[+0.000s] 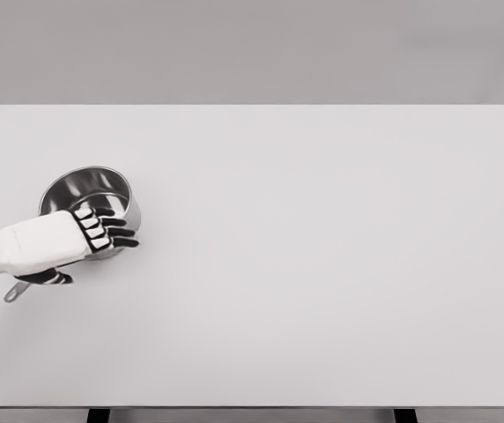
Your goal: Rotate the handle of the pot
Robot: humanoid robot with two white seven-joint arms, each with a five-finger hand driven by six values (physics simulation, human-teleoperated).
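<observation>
The pot (87,196) is seen at the left of the tabletop (322,264), its handle (14,291) run out toward the lower left, mostly masked by the forearm. The left hand (93,231) is laid over the pot's near rim, fingers (118,233) stretched out straight and apart; no closed grip can be made out. Only the handle's tip is shown. The right arm is not seen.

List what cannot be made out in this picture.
- Head view: most of the pot handle is hidden under the left hand; only its tip shows.
- Head view: whether the hand grips the handle or only lies over it; the palm covers the contact.
- Head view: the pot's near wall, behind the fingers.
- Right arm: out of view.
</observation>
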